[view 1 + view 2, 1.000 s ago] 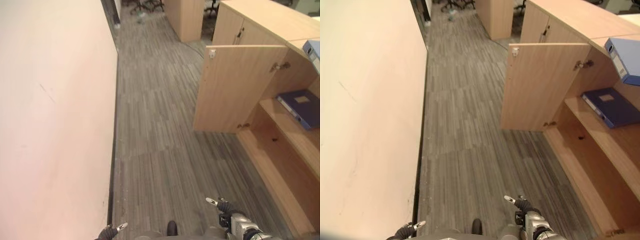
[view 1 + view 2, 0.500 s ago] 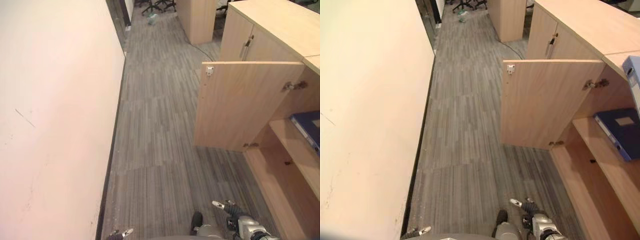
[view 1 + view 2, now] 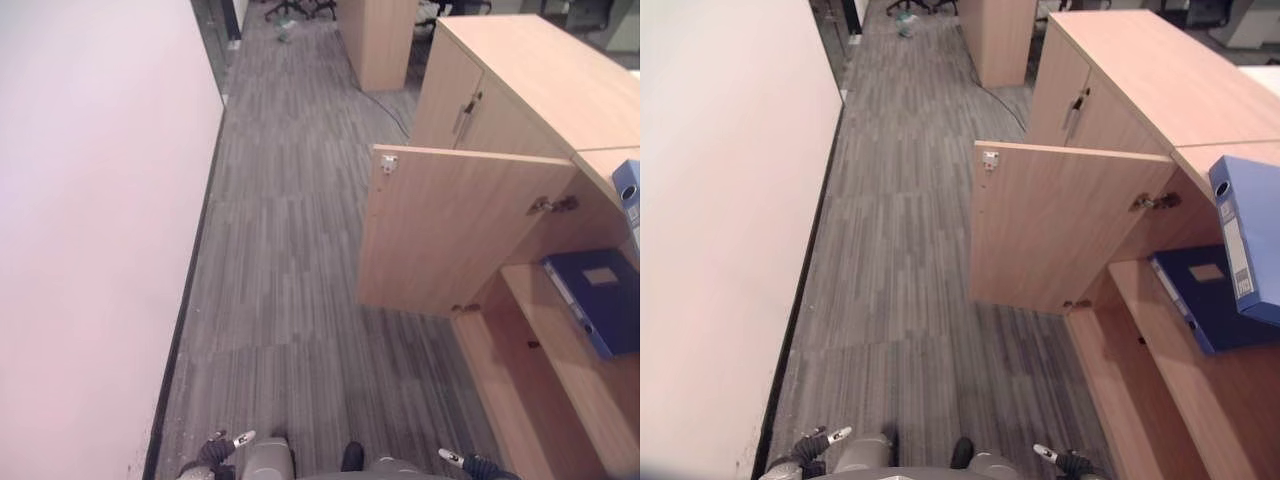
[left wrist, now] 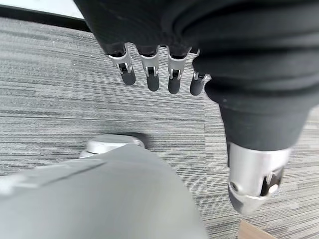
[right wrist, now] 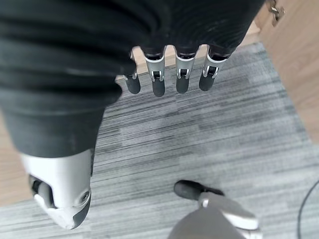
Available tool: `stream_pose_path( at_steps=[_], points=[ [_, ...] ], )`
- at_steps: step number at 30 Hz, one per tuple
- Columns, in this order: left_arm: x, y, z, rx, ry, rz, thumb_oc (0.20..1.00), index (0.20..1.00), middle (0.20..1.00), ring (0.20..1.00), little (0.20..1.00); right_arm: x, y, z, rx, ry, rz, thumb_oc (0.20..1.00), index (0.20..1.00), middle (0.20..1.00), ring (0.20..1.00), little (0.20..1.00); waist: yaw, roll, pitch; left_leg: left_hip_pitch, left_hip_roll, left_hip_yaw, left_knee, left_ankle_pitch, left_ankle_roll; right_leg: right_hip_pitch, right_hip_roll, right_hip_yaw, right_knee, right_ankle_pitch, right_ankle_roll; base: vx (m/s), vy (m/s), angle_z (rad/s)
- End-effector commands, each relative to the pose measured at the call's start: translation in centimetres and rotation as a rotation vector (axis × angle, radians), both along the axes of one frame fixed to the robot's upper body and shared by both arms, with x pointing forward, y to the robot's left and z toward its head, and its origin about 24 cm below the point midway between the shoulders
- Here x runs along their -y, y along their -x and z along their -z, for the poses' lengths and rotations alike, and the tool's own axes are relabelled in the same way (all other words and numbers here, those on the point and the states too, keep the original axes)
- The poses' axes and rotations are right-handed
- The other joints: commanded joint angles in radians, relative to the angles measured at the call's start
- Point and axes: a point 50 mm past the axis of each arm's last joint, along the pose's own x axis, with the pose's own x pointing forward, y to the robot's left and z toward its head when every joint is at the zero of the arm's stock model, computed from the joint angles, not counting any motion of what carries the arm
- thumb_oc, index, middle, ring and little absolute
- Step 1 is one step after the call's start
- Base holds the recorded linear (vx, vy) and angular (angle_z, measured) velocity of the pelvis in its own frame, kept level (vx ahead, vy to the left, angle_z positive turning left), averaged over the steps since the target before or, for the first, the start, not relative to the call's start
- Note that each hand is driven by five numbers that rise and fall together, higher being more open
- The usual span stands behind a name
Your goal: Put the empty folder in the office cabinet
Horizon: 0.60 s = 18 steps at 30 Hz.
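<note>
Hanging low with fingers relaxed and empty, left hand (image 4: 154,74) and right hand (image 5: 169,74), since dark blue lever-arch folder (image 3: 1200,305) lies flat on shelf inside light wooden office cabinet (image 3: 1120,110), door (image 3: 1065,230) open.

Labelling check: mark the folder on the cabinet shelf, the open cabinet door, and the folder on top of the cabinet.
dark blue folder (image 3: 1200,300), right eye view, on its flat cover.
open door (image 3: 1060,230), right eye view, on the middle of its panel.
light blue folder (image 3: 1252,238), right eye view, on its cover.
</note>
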Motion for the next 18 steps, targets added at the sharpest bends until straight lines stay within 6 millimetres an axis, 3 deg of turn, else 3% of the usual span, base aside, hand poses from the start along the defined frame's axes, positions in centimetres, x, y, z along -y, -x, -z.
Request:
stream_pose_path(
  at_steps=[1,2,3,6,10,12,15,18],
  points=[
    [-0.1,-1.8,-0.7,0.097,-0.015,0.004,1.0,1.0,1.0,1.0,1.0,1.2,-0.2,-0.4,0.026,0.048,0.002,1.0,1.0,1.0,1.0,1.0,0.05,0.023,-0.013,0.034,-0.069,-0.303,0.017,-0.007,0.021,-0.031,-0.055,0.214,0.12,-0.083,0.108,0.37,0.434,-2.01],
    [0.4,-1.8,-0.6,0.091,-0.001,0.031,1.0,1.0,1.0,1.0,1.0,1.3,-0.3,-0.5,0.02,0.039,-0.017,1.0,1.0,1.0,1.0,1.0,0.043,0.05,-0.024,0.085,-0.063,-0.317,-0.009,-0.006,0.023,-0.033,-0.048,0.263,0.127,-0.085,0.124,0.27,0.479,-2.27],
    [0.4,-1.8,-0.6,0.09,-0.003,0.051,1.0,1.0,1.0,1.0,1.0,1.0,-0.1,-0.3,0.009,0.03,-0.028,1.0,1.0,1.0,1.0,1.0,0.04,0.051,-0.04,0.104,-0.078,-0.31,-0.007,-0.02,0.035,-0.047,-0.066,0.303,0.121,-0.067,0.138,0.23,0.486,-2.49],
    [0.2,-2.7,-1.0,0.127,0.0,0.069,1.0,1.0,1.0,1.0,1.0,0.4,-0.8,-0.3,0.027,0.005,-0.034,1.0,1.0,1.0,1.0,1.0,0.031,0.053,-0.061,0.154,-0.104,-0.193,-0.026,-0.056,0.094,-0.081,-0.122,0.372,0.118,-0.036,0.187,0.17,0.475,-2.3],
    [-0.2,-3.5,-1.4,0.149,-0.01,0.078,1.0,1.0,1.0,1.0,1.0,0.3,-2.3,-0.6,0.071,0.001,-0.033,1.0,1.0,1.0,1.0,1.0,0.023,0.067,-0.061,0.19,-0.128,-0.094,-0.042,-0.084,0.133,-0.133,-0.169,0.378,0.155,-0.008,0.229,0.06,0.318,-1.03],
    [-0.4,-3.4,-1.4,0.136,-0.015,0.088,1.0,1.0,1.0,1.0,1.0,0.5,-2.8,-0.8,0.088,0.002,-0.029,1.0,1.0,1.0,1.0,1.0,0.031,0.075,-0.056,0.204,-0.128,-0.055,-0.045,-0.097,0.142,-0.153,-0.195,0.309,0.184,-0.004,0.23,0.03,0.203,-0.52],
    [-0.5,-3.2,-1.3,0.126,-0.015,0.092,1.0,1.0,1.0,1.0,1.0,0.4,-2.9,-0.8,0.092,0.0,-0.03,1.0,1.0,1.0,1.0,1.0,0.033,0.076,-0.053,0.212,-0.127,-0.038,-0.046,-0.103,0.144,-0.152,-0.206,0.264,0.196,-0.005,0.227,0.02,0.081,-0.6],
    [-0.9,-2.4,-1.1,0.087,-0.015,0.083,1.0,1.0,1.0,1.0,1.0,0.1,-3.6,-0.9,0.116,-0.006,-0.05,1.0,1.0,1.0,1.0,1.0,0.052,0.08,-0.034,0.236,-0.104,0.072,-0.045,-0.123,0.156,-0.167,-0.272,-0.037,0.245,0.003,0.197,0.0,0.111,-0.4]
  ],
)
